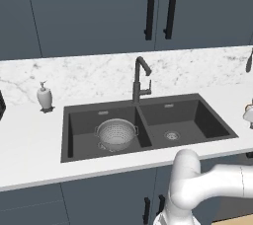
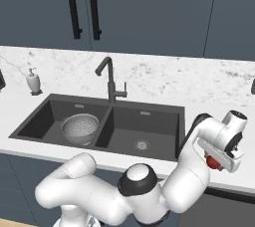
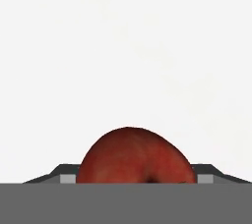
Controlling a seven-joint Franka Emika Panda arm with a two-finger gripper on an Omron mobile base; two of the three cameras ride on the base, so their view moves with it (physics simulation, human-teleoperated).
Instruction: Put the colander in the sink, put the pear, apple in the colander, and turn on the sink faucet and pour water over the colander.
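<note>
The silver-grey colander (image 1: 116,133) (image 2: 79,127) sits upright in the left basin of the dark double sink (image 1: 197,120) (image 2: 154,126). The dark faucet (image 1: 140,78) (image 2: 109,79) stands behind the divider, with no water running. Over the white counter to the right of the sink, my gripper (image 2: 215,164) (image 3: 137,180) points down, shut on the red apple (image 2: 212,161) (image 3: 135,156). In the hand view the apple fills the gap between both fingertips. I cannot tell whether it rests on the counter or hangs just above it. The pear is out of view.
A white soap dispenser (image 1: 44,95) (image 2: 33,81) stands on the counter left of the sink. The right basin holds just its round drain (image 1: 171,134) (image 2: 142,145). A dark object (image 1: 249,61) pokes in at the far right against the marble backsplash.
</note>
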